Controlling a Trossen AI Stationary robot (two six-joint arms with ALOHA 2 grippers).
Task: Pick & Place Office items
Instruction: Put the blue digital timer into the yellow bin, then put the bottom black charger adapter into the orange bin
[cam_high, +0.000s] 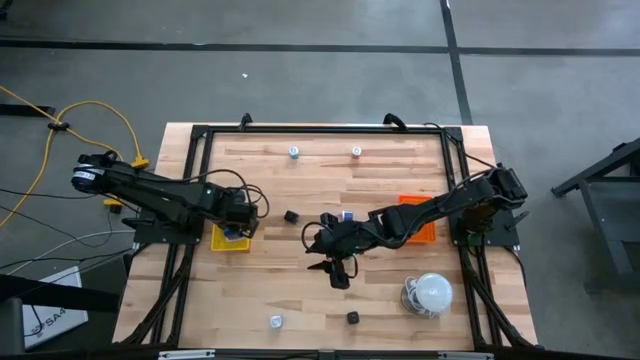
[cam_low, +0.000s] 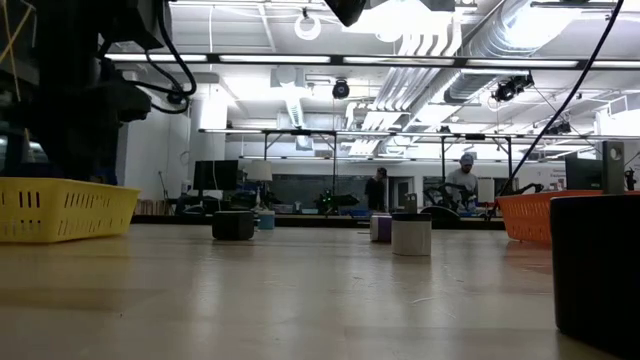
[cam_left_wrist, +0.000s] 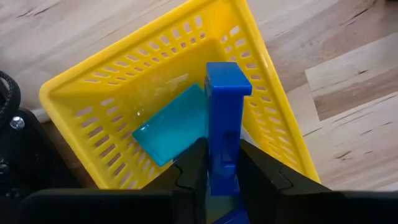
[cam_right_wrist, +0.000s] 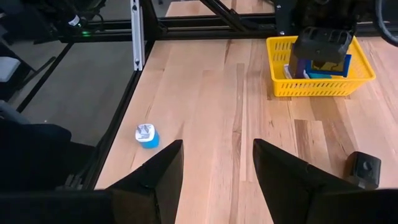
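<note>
My left gripper hangs over the yellow tray at the table's left side, shut on a blue stick that reaches down into the tray. A flat teal piece lies on the tray's floor. My right gripper stands open above the bare middle of the table, with nothing between its fingers. A small black block lies beside it. In the right wrist view my left gripper shows above the yellow tray. My left gripper pinches the blue stick's upper part between its two fingers. The fingers come from above, pointing down, and lie along the stick. The stick's free end juts past the fingertips into the tray. Whether it touches the tray's floor I cannot tell.
An orange tray and a white dome with a coiled cable stand at the right. Small round bits lie near the far edge. Another round bit and a black block lie near the front edge.
</note>
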